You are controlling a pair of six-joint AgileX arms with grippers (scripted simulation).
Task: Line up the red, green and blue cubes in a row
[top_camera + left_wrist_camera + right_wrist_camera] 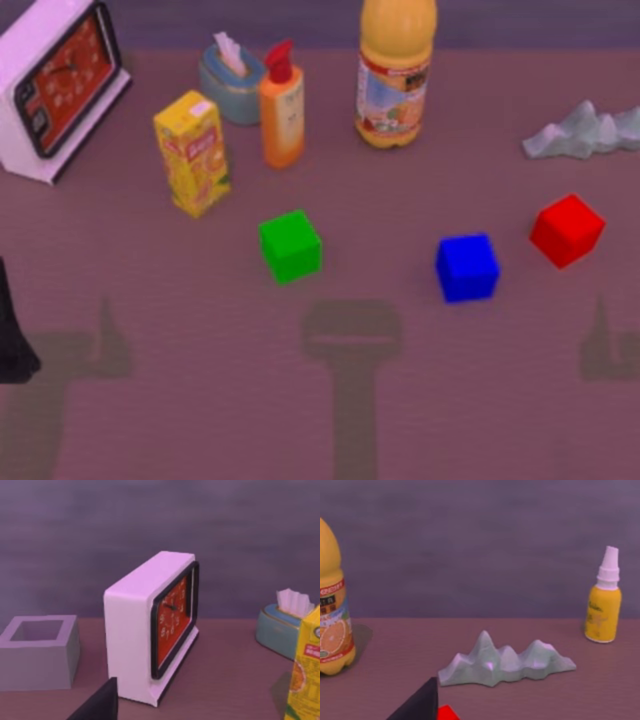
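Note:
The green cube (290, 245) sits left of the table's middle. The blue cube (467, 267) lies to its right, and the red cube (567, 230) is farther right and slightly farther back. All three rest apart on the table, none held. My left arm (12, 345) shows only as a dark shape at the left edge. In its wrist view one dark finger (100, 705) stands off to the side, holding nothing. My right arm is outside the top view. Its wrist view shows one dark finger (420, 702) just above a corner of the red cube (447, 713).
Along the back stand a white clock (60, 85), a yellow juice carton (193, 152), a tissue box (228, 85), an orange pump bottle (282, 110) and a big juice bottle (395, 75). A grey rock model (580, 130) lies back right. A grey open box (37, 652) and a small yellow dropper bottle (603, 605) show only in the wrist views.

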